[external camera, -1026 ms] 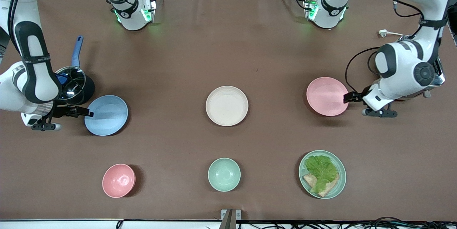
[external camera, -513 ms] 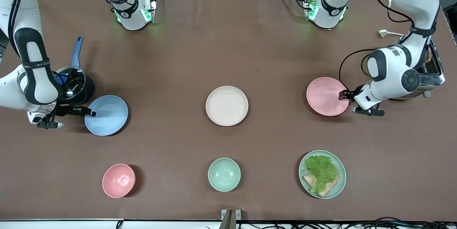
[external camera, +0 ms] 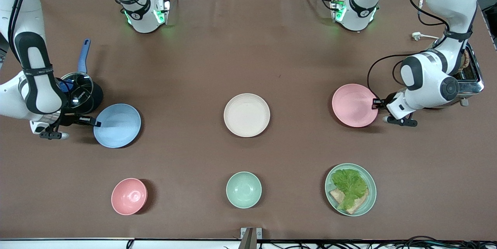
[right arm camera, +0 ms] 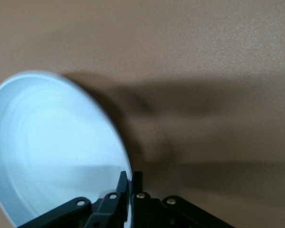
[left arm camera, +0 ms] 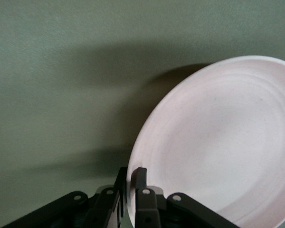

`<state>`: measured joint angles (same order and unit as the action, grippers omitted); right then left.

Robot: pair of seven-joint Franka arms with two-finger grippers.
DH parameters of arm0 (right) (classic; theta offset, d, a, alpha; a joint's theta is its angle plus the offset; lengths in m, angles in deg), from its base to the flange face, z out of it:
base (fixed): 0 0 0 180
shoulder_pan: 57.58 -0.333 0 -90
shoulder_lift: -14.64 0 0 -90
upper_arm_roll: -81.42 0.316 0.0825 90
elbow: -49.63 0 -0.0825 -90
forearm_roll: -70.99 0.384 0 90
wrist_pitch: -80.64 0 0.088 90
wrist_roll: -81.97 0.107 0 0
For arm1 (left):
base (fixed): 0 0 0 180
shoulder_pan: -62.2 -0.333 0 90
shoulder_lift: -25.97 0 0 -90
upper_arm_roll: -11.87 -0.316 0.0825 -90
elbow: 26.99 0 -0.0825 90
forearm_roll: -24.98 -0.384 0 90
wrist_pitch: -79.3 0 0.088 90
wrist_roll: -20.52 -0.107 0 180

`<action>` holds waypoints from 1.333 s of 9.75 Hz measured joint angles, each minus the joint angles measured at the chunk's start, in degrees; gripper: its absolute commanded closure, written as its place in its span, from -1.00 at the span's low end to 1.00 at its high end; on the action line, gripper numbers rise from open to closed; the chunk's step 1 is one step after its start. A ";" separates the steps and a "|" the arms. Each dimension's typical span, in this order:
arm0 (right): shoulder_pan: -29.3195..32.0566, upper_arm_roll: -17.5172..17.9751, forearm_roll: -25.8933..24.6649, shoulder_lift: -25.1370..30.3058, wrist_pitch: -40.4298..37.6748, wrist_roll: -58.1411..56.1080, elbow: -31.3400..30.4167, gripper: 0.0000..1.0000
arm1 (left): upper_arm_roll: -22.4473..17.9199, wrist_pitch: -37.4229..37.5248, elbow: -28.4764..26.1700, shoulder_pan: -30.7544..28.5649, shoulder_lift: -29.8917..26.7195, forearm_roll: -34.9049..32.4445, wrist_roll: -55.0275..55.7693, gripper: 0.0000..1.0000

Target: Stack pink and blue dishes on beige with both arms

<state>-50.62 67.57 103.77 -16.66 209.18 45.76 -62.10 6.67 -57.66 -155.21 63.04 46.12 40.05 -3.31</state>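
The pink plate [external camera: 354,105] is sitting toward my left arm's end of the table, and my left gripper [external camera: 375,103] is clamping its rim, one finger [left arm camera: 141,190] lying over the inner face and the other under the edge. In my left wrist view the plate [left arm camera: 218,142] is tilting up off the table, casting a dark shadow beneath it. Toward my right arm's end, the blue plate [external camera: 117,125] is being pinched at its rim by my right gripper [external camera: 96,123], fingers [right arm camera: 136,186] closed on either side of the edge, and my right wrist view is showing this plate [right arm camera: 52,147] tipping up as well. The beige plate [external camera: 247,115] is lying flat and bare at the table's middle, between the two, well apart from both.

Nearer the front camera, a pink bowl [external camera: 129,196], a mint-green bowl [external camera: 244,189] and a mint-green plate [external camera: 368,204] carrying lettuce [external camera: 349,183] and bread [external camera: 341,197] are standing in a row. A lidded pan [external camera: 79,86] with a blue handle is resting just beside the blue plate, and a toaster [external camera: 471,76] is standing past my left arm's wrist.
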 measured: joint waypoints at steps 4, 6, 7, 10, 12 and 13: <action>-0.32 -0.88 -7.11 1.93 -17.81 11.50 10.67 0.99 | 5.26 6.32 2.55 -1.27 -7.31 0.01 3.39 1.00; -1.88 0.02 -13.66 8.19 -25.54 23.34 15.73 0.99 | 14.61 6.77 3.91 -1.02 -9.39 0.04 14.12 1.00; -2.66 1.48 -15.23 11.85 -28.02 27.84 16.67 0.99 | 19.64 6.73 4.99 -0.83 -8.95 0.07 20.71 1.00; -3.40 10.97 -16.54 20.21 -31.49 44.55 16.74 0.99 | 31.05 2.29 10.81 -0.17 -1.39 0.02 37.68 0.99; -4.06 20.52 -17.25 21.90 -31.46 57.62 16.49 0.99 | 35.40 -3.55 14.49 0.96 6.31 -4.71 48.66 1.00; -4.76 25.67 -17.58 21.97 -30.41 65.15 16.20 0.99 | 36.94 -5.47 16.20 1.94 9.46 -9.70 55.99 1.00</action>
<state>-55.38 93.25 86.18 5.31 178.77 110.91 -45.90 43.61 -63.13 -139.01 64.98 55.58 30.35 52.68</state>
